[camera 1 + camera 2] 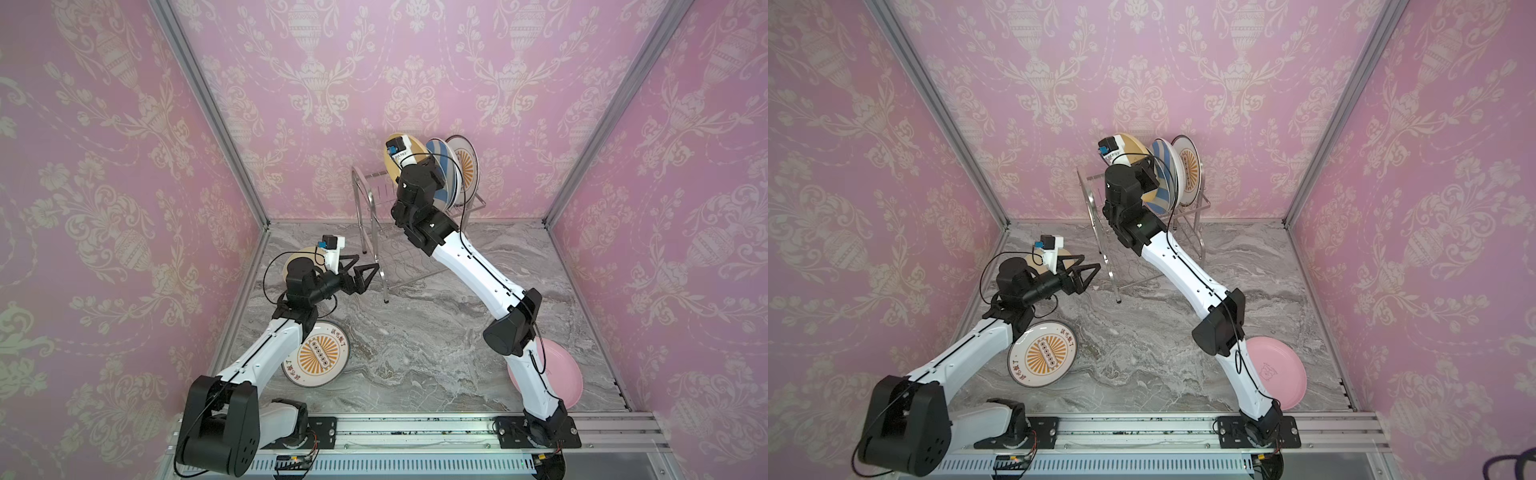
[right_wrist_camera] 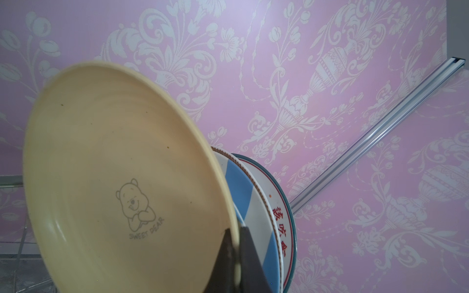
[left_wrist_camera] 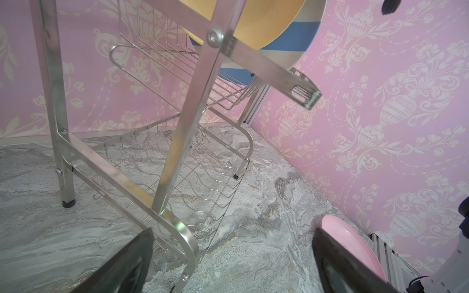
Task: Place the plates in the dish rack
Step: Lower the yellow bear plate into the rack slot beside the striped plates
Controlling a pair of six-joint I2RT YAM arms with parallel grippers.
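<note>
Rack (image 3: pixel 185 126) of shiny wire stands at the far middle of the table (image 1: pixel 415 353), close to the back wall (image 1: pixel 374 62). On its upper tier, toward the right end, a striped plate (image 1: pixel 441 166) and a sunburst plate (image 1: pixel 466 166) stand on edge side by side, the sunburst one furthest right.

The right hand (image 2: pixel 236 230) is clamped on the rim of the yellow plate (image 2: pixel 121 177). In the right wrist view its two dark fingers (image 2: pixel 250 256) pinch the rim from both faces. That plate is held upright, on edge, just left of the striped plate and above the upper tier. Its face with the printed bear turns left, away from the other two. Whether its lower edge already sits in the wires I cannot tell: the right arm (image 1: pixel 469 266) hides it from above, and the rack frame crosses it in the left wrist view.

The left hand (image 1: pixel 363 270) hovers over the far left of the table, just left of the rack's near left leg, its jaws spread wide and pointing right. Under its wrist lies a cream plate (image 1: pixel 297 259), mostly hidden. A second sunburst plate (image 1: pixel 318 355) lies face up at the near left, partly under the left arm (image 1: pixel 266 353). A pink plate (image 1: pixel 559 370) lies at the near right, partly under the right arm.
</note>
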